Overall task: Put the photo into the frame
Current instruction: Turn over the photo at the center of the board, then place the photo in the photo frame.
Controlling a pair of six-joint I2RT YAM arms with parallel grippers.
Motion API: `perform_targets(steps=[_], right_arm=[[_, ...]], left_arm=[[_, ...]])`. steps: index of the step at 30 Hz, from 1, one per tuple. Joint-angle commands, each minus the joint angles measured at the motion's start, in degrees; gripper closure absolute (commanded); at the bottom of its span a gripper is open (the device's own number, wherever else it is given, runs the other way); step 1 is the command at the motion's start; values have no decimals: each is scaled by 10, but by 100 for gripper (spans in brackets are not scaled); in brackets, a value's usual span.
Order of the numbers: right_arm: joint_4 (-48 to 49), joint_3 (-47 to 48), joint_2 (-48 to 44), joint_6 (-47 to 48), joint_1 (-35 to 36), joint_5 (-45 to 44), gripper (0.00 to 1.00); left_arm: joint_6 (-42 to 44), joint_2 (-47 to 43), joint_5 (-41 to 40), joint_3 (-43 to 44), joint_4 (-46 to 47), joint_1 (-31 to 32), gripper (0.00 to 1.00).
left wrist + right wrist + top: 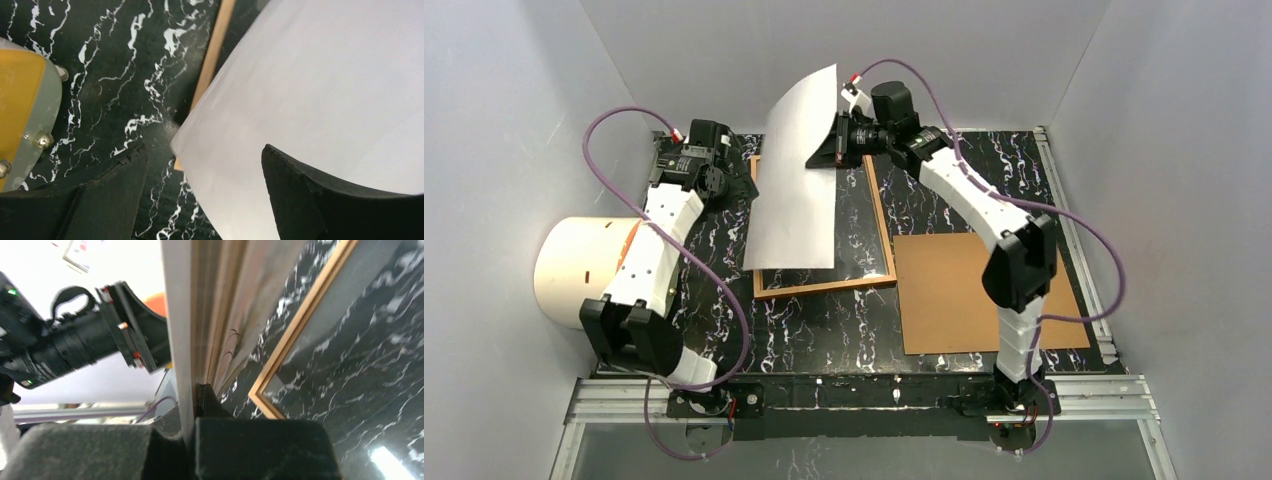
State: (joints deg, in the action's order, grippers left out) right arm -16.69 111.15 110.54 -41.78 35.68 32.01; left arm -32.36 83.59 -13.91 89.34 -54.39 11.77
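Nearest the right wrist lens, at the bottom of that view, the right fingers [260, 450] are clenched on the photo [176, 330]. Its edge runs straight up the picture between them, with the white back on the left and the printed side on the right. From overhead the photo is a curled white sheet in the upper centre, back toward the camera. Its top is lifted well off the counter [824, 330] and its lower edge hangs low over the glass of the frame [824, 287]; whether it touches I cannot tell. The frame lies flat in the middle of the picture, its left part covered by the sheet. The left fingers [105, 200], at the bottom of the left wrist view, stand apart and grasp nothing; the photo's lower corner lies between them, over the frame's left rail. A brown board [984, 290] lies flat just beside the frame, right of centre. A white cylinder [574, 270] stands at the left edge.
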Motion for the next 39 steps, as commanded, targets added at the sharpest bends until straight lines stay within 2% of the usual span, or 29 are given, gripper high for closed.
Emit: perform_targets(steps=[1,6,10,14,17,21,26,28,30,35,39], right_arm=[[-85,34,93,-65,-57,146,99],[-129,44,169,-35,-131,180,99],[-211,82,226,36,-174,158,99],[-247,103,264,75,-195,157,99],[-258,108,259,82,-195,143,99],[-269,118,218,21,-195,92,99],[-235,97,127,-152,-193,52,99],[-228,84,79,-204,-193,12,99],[-233,77,41,-235,-193,-42,99],[-316,99,-15,-275,-194,-168,99],[-351,98,-45,-303,-193,-212,99]], left_arm=[[0,39,10,5,18,-42,20],[-2,82,45,-8,60,-67,21],[0,124,94,-13,86,-72,22],[2,161,131,-9,99,-74,24],[4,177,155,0,106,-74,25],[12,191,171,10,108,-74,25],[17,207,183,12,110,-74,25],[18,211,182,14,110,-74,25],[20,213,177,17,107,-74,25],[25,212,168,22,98,-74,25],[25,209,169,19,93,-73,26]])
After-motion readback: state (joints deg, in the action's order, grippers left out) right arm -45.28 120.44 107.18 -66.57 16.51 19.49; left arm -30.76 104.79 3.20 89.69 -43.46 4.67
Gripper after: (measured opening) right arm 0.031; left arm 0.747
